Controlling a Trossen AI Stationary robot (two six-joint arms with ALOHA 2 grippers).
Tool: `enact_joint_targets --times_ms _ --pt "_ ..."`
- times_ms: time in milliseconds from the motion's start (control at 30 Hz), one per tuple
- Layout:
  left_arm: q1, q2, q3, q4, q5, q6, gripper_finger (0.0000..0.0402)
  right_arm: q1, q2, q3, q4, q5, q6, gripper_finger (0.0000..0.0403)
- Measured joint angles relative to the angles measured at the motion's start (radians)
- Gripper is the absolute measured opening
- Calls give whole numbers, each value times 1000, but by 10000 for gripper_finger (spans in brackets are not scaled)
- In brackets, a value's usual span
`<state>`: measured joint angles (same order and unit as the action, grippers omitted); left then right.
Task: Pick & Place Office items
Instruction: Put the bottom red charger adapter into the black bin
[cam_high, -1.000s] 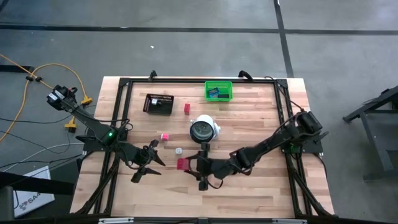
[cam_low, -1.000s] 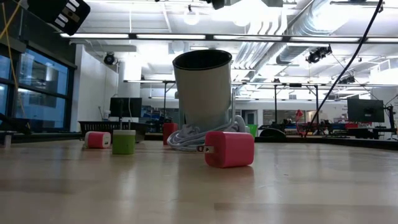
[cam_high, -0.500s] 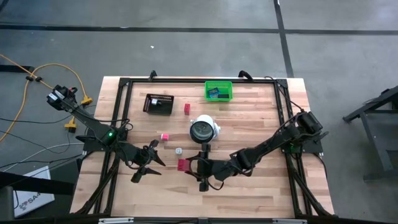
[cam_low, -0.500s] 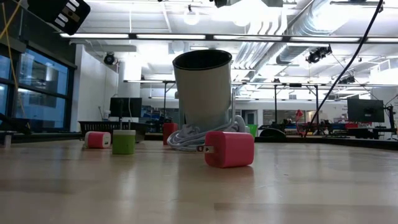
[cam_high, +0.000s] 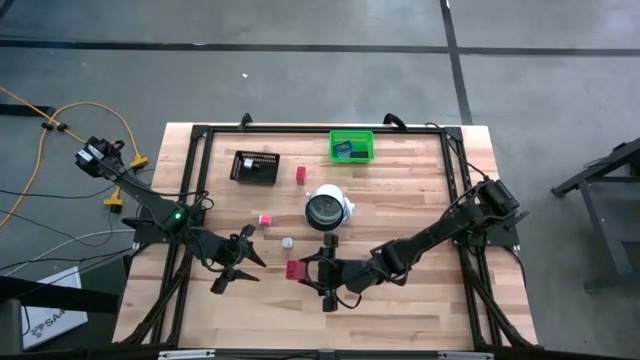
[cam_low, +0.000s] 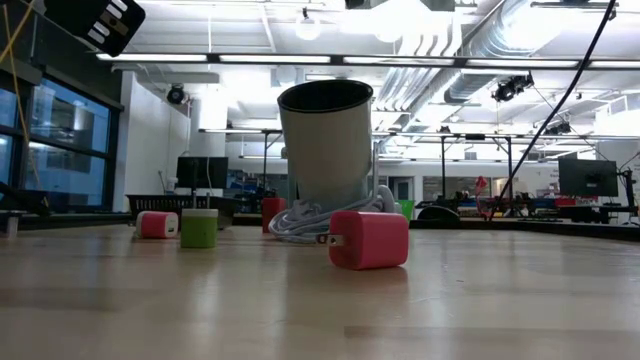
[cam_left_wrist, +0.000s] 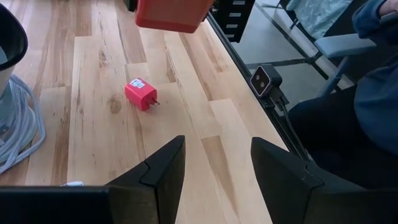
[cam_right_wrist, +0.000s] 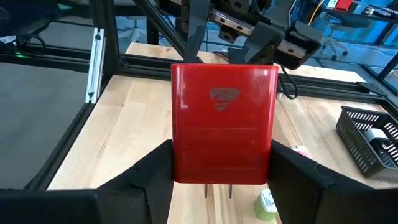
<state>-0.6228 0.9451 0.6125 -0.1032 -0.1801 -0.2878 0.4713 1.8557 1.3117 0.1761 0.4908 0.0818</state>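
Currently the right end effector (cam_high: 303, 270) is clamped on a red charger block (cam_right_wrist: 223, 130), lifted off the surface (cam_high: 420, 210). The left end effector (cam_high: 237, 262) waits nearby, fingers apart and empty. With only the block's sides pinched, a jolt could twist it loose before reaching the green bin (cam_high: 352, 157).

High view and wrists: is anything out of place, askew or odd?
Nothing spilled or damaged. The right pincer holds a red charger block between its fingers, prongs pointing down, above the table. The left pincer is open and empty. A white cable lies loosely around the white cup.
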Motion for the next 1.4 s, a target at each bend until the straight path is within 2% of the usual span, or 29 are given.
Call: enact_joint_targets --times_ms 600,800,1067,1400 --pt "0 1 0 138 -31 2 177 0 0 0 0 0 -6 204" --pt "0 1 0 154 -75 90 180 0 0 0 0 0 -8 204" --pt "1 1 0 178 -115 156 217 0 0 0 13 1 -9 204" --pt "1 1 0 270 -190 328 273 0 0 0 109 5 -115 204"
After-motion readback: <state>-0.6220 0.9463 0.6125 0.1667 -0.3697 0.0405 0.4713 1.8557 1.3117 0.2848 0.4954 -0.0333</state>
